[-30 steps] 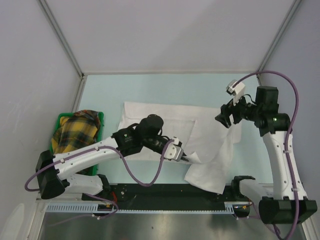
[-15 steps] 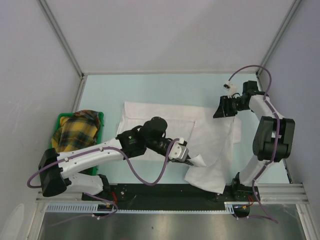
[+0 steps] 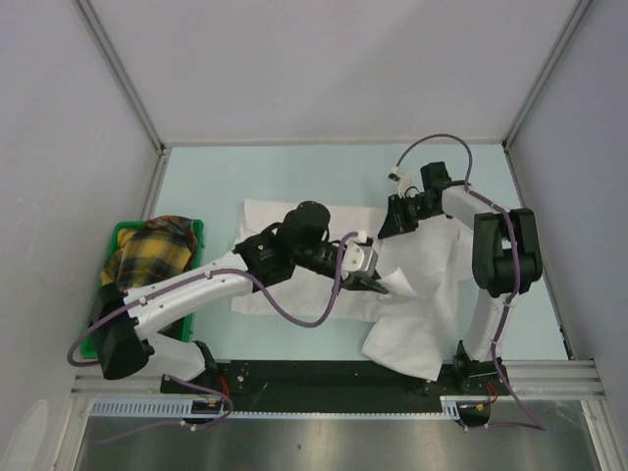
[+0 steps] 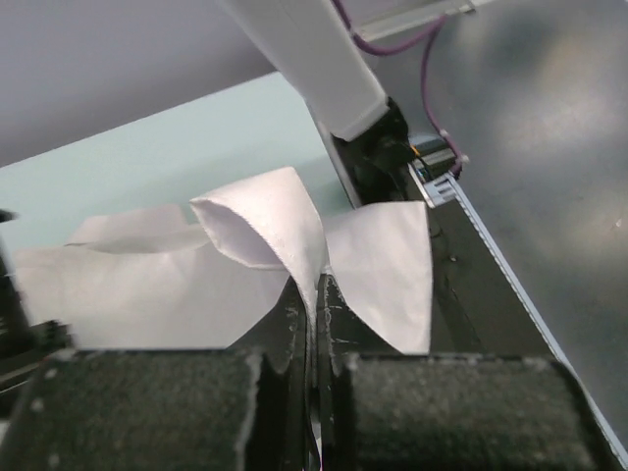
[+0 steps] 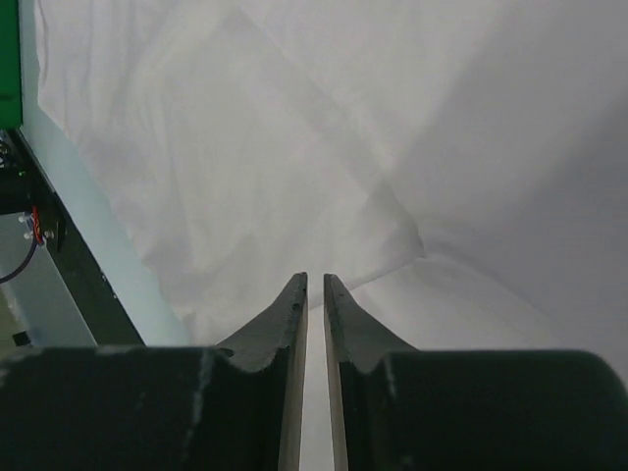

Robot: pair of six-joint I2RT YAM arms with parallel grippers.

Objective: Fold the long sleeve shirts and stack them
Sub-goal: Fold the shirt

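Cloth sits clamped in the left pincer point(image 3: 378, 283). Its two fingers are pressed flat together on a raised fold of the white long sleeve shirt point(image 3: 422, 294). In the wrist view the pinched edge stands up from the fingertips as a peaked flap, with a second flap falling away just to the right of it.

The rest of the shirt lies spread and wrinkled on the pale green table point(image 3: 216, 186). It stretches away to the left behind this pincer and runs down below it to the near edge, where it reaches the black rail point(image 3: 294, 378).

The right pincer point(image 3: 388, 228) hangs just beyond the left one, on the far side of the lifted fold, pointing down at the shirt's far part. Its fingers point(image 5: 285, 324) stand narrow, with only a thin slit between them. White cloth fills the view under the tips, and a soft crease runs just to their right. Whether any cloth is caught in that slit I cannot tell.

Well off to the left of both pincers, a green bin point(image 3: 116, 235) holds a yellow plaid cloth point(image 3: 147, 260).
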